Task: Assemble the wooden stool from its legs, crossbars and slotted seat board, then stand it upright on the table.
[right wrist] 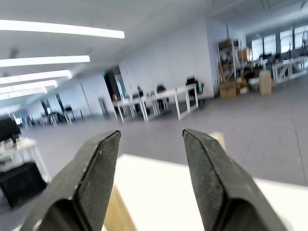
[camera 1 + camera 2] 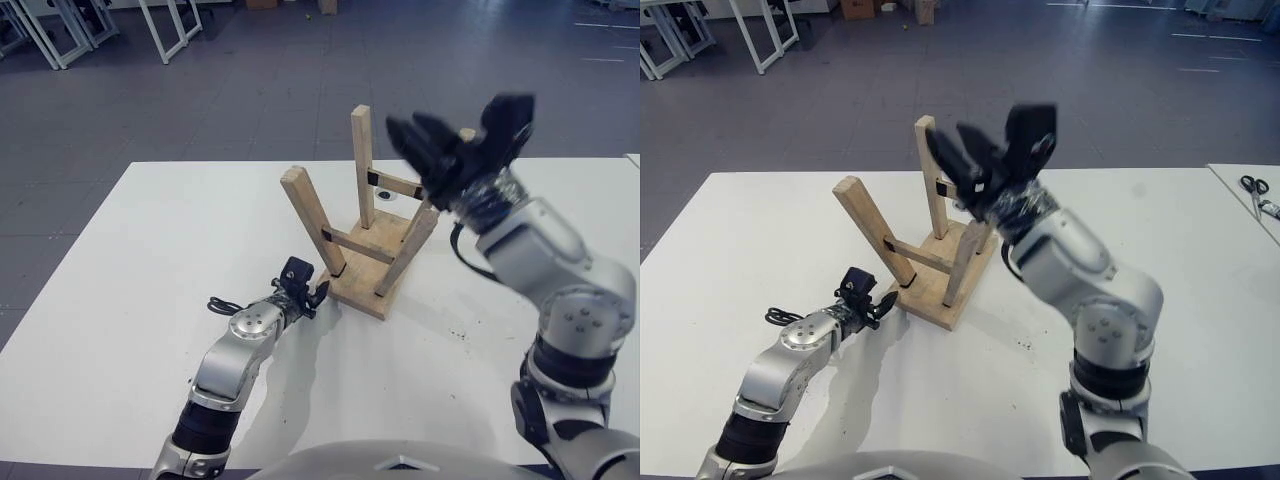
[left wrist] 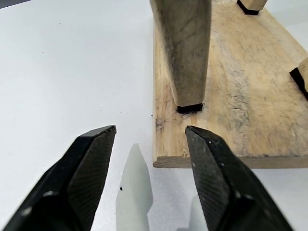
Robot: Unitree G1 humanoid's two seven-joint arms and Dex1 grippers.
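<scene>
Stool (image 2: 372, 236) upside down on table (image 2: 130, 260); L tool (image 3: 150, 131) & R tool (image 1: 151, 134) both apart.

No writing, number or label can be read in any view. A small green glowing sign (image 1: 102, 73) high on the far wall of the room is too blurred to make out.
</scene>
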